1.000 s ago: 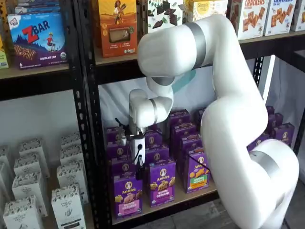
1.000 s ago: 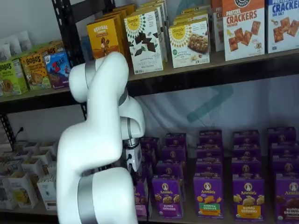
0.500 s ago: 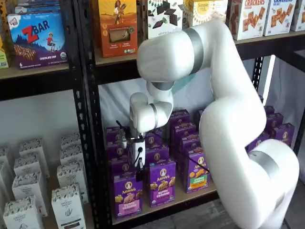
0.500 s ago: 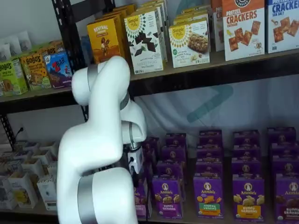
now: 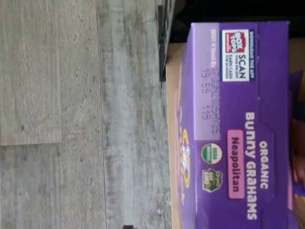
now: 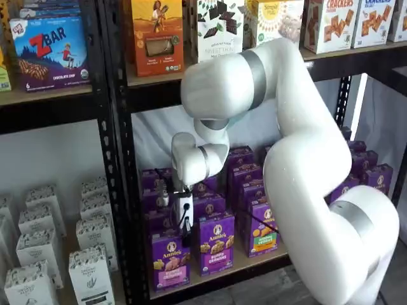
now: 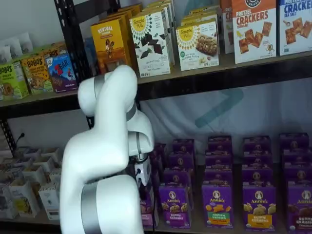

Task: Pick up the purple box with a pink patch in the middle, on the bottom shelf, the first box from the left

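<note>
Wrist view: purple box [image 5: 233,129] top fills the right part of the frame, lettering "Organic Bunny Grahams", pink "Neapolitan" patch, tan board of the bottom shelf [image 5: 172,143] beside it, grey wood floor [image 5: 81,114] beyond; fingers not seen. Shelf view: gripper [image 6: 184,223] hangs right above the purple box [image 6: 170,259] at the front left of the bottom shelf [image 6: 254,262]; finger gap cannot tell. Other shelf view: gripper [image 7: 144,176] mostly behind the white arm [image 7: 105,161], box edge only [image 7: 147,207].

purple box [image 5: 238,129] top reads "ORGANIC BUNNY GRAHAMS Neapolitan", "SCAN"; its front [image 6: 169,259] "Annie's"; upper shelves: ZBAR box [image 6: 51,54], CRACKERS box [image 7: 253,30], BOBO'S box [image 7: 35,72].
</note>
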Robot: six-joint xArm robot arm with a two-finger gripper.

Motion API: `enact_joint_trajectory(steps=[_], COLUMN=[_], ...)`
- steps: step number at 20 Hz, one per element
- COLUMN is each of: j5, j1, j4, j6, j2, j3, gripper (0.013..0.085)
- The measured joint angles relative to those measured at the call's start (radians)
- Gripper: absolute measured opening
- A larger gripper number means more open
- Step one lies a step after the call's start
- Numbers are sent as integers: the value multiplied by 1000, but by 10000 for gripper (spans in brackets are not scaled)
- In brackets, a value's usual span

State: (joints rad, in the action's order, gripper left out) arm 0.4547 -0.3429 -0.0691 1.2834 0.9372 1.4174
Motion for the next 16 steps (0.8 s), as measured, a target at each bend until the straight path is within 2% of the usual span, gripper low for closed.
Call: enact_joint_trajectory(steps=[7, 16], j5=[-8, 13], j1=[-1, 0], j4=[0, 24], j6=[-1, -21], j2=[41, 65], j3=[35, 60], gripper=[850, 850])
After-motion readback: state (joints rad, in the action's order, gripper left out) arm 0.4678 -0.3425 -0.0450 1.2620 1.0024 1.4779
